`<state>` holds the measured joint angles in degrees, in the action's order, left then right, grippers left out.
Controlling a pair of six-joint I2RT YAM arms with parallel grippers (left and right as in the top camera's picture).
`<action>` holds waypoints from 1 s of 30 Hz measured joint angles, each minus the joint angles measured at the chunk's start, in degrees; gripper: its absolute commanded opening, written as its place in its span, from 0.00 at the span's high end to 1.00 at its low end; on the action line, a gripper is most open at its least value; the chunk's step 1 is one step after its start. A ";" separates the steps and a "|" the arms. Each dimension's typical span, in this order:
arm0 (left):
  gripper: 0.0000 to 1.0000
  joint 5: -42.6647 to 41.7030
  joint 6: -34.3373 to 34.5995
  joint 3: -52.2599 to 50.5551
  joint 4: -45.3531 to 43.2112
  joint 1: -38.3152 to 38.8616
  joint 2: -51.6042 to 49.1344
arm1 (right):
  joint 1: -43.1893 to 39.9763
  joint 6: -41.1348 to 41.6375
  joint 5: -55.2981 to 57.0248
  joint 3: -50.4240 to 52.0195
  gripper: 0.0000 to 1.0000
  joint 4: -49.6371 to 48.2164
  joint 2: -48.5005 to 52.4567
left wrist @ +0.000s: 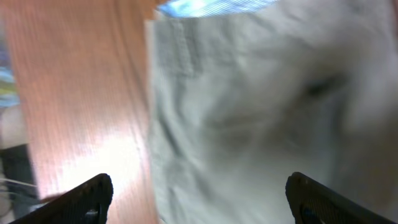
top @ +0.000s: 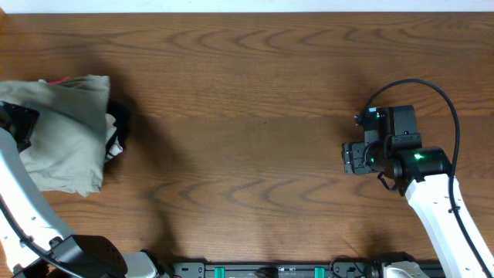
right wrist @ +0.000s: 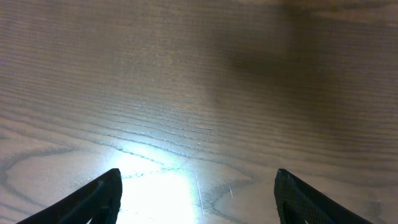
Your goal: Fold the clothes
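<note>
The clothes (top: 65,131) lay bunched at the left edge of the bench (top: 255,100). The left tool (left wrist: 200,193) hung over them, fingers apart, gripping nothing. The right tool (right wrist: 198,190) was also spread apart, near the right edge.

White links (top: 23,202), black joints (top: 86,259); green light (top: 419,157), looping black cable (top: 413,81) on right arm (top: 434,205); black fingers (right wrist: 102,198).

Left arm (top: 27,205): I have it extended along the left edge, left gripper (left wrist: 199,202) angled downward, fingers (left wrist: 93,196) spread wide, nothing between them. Right arm (top: 440,205): extended at the right side, right gripper (right wrist: 196,199) pointing left, jaws likewise parted and empty.
</note>
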<state>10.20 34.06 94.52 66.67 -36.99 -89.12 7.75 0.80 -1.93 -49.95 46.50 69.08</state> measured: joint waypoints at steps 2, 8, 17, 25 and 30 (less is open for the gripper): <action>0.09 -2.62 -0.22 0.00 -1.22 0.17 0.00 | 0.00 0.00 -0.02 0.00 0.23 -0.02 0.00; 0.07 -8.74 -3.10 0.00 -3.06 2.43 0.00 | 0.00 0.00 0.00 0.00 0.23 0.00 0.00; 0.05 -20.15 -14.14 0.00 -7.43 9.66 0.00 | 0.00 0.07 0.00 0.00 0.13 0.15 0.00; 0.02 -25.83 -25.86 0.00 -8.87 25.55 0.00 | 0.00 -0.39 -2.84 -0.02 0.01 -2.38 0.00; 0.02 -26.56 -29.57 0.00 -8.90 34.93 0.00 | -0.35 0.24 -4.15 -0.04 0.01 -7.72 0.00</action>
<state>-16.36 4.49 94.52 57.78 -2.07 -89.12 7.40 1.04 -6.09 -50.00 38.79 69.08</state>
